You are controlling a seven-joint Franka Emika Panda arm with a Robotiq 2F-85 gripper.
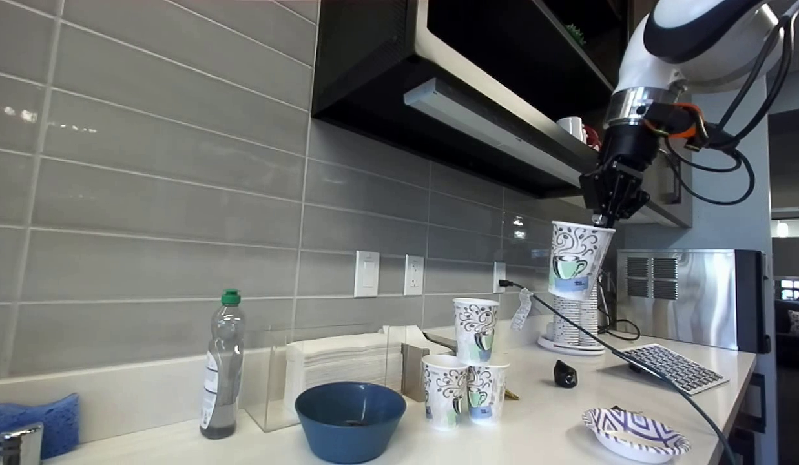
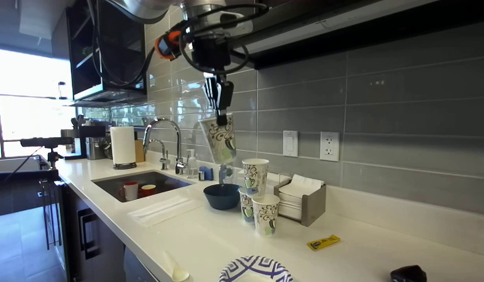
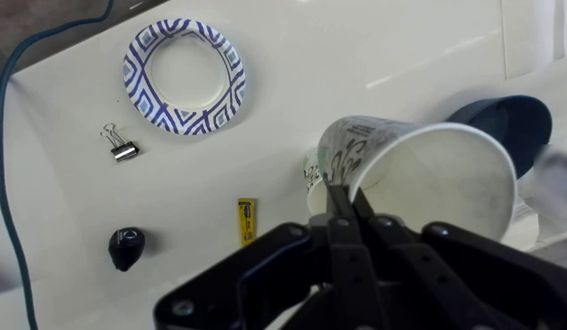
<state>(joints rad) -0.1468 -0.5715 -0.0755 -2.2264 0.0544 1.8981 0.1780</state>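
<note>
My gripper (image 3: 349,195) is shut on the rim of a patterned paper cup (image 3: 356,142), one finger inside and one outside. The cup hangs tilted in the air in both exterior views (image 1: 579,261) (image 2: 222,143). Three similar cups form a small stack on the white counter: an upper cup (image 1: 475,329) rests across two lower cups (image 1: 444,391) (image 1: 489,391). The stack also shows in an exterior view (image 2: 255,178), below the held cup and apart from it. In the wrist view the held cup hides most of the stack. A blue bowl (image 1: 351,426) stands beside the stack.
A purple-patterned paper plate (image 3: 184,75), a binder clip (image 3: 124,150), a black object (image 3: 126,247) and a yellow packet (image 2: 323,243) lie on the counter. A napkin holder (image 2: 316,203) stands behind the cups. A cabinet (image 1: 502,123) overhangs the counter. A cable (image 1: 632,361) crosses near the keyboard (image 1: 674,368).
</note>
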